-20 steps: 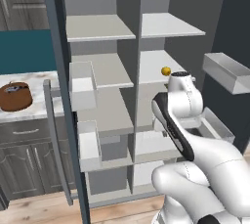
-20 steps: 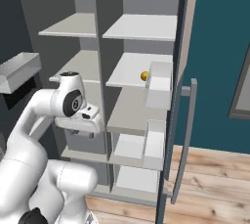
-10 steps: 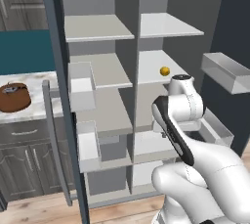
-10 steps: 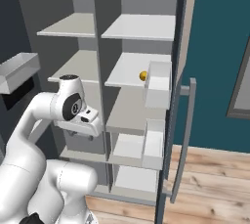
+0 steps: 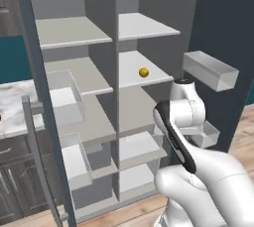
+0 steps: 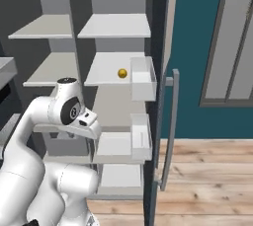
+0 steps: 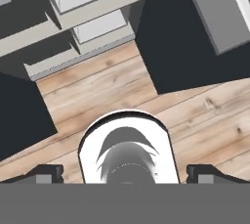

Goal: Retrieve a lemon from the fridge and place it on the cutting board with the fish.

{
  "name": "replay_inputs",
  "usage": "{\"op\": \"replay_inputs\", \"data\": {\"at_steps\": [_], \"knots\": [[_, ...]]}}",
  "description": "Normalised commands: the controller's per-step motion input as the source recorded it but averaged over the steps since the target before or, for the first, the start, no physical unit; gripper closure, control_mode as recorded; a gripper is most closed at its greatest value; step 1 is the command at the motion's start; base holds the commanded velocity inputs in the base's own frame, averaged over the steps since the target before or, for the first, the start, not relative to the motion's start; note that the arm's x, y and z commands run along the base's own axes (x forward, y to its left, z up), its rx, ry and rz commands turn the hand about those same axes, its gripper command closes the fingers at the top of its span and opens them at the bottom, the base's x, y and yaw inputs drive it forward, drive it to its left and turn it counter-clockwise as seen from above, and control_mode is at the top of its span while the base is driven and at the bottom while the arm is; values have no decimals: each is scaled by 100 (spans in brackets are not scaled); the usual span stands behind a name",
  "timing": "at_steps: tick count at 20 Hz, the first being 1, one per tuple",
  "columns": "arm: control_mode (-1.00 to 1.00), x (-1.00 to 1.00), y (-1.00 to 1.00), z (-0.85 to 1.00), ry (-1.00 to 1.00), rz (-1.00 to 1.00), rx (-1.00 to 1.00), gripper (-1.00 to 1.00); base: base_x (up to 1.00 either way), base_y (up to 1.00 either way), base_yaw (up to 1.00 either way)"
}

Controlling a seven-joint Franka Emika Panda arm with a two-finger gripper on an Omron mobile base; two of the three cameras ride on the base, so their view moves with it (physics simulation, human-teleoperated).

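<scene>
Open fridge (image 5: 79, 97), lemon (image 5: 144, 72) on shelf, tool (image 7: 125, 173) spread wide, aimed floorward

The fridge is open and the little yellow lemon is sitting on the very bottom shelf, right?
Not quite. The fridge is open, but the lemon sits on an upper shelf on the right side, second from the top, not the bottom one. The left base view shows it clearly.

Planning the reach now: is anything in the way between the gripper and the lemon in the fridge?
Nothing visible. The lemon sits alone on an open fridge shelf, both doors wide. The open gripper points down at the wooden floor, so the arm must lift and turn first.
</scene>
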Motion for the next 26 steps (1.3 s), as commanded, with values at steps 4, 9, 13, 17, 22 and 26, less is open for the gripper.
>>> {"op": "replay_inputs", "data": {"at_steps": [4, 9, 13, 17, 22, 26], "knots": [[100, 0, 0, 0, 0, 0, 0, -100, 42, 13, -15], [100, 0, 0, 0, 0, 0, 0, -100, 60, 14, -11], [100, 0, 0, 0, 0, 0, 0, -100, 53, 1, -5], [100, 0, 0, 0, 0, 0, 0, -100, 55, 0, -1], [100, 0, 0, 0, 0, 0, 0, -100, 69, 0, 0], [100, 0, 0, 0, 0, 0, 0, -100, 56, -3, 0]]}}
